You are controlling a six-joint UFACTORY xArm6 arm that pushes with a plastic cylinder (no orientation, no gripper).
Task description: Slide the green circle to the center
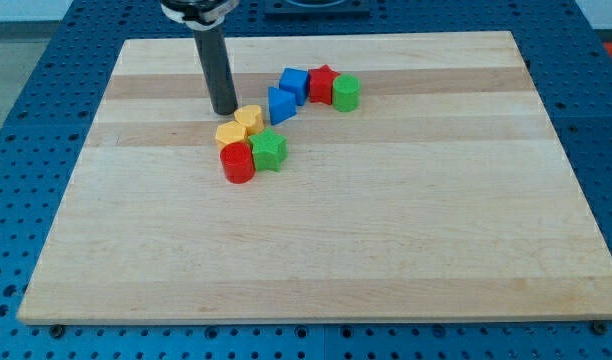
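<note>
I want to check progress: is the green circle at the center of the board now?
No. The green circle sits near the view's top, touching the red block.

The arm is cut off by the far edge of the view; only its lowest collar and the dark rod show. The red star is partly hidden behind the green circle and the blue cube, so its outline is incomplete. The yellow block lies partly behind the red cylinder; it is a hexagon. The second yellow block, just right of my tip, is a heart. The blue perforated table runs off every edge.
</note>
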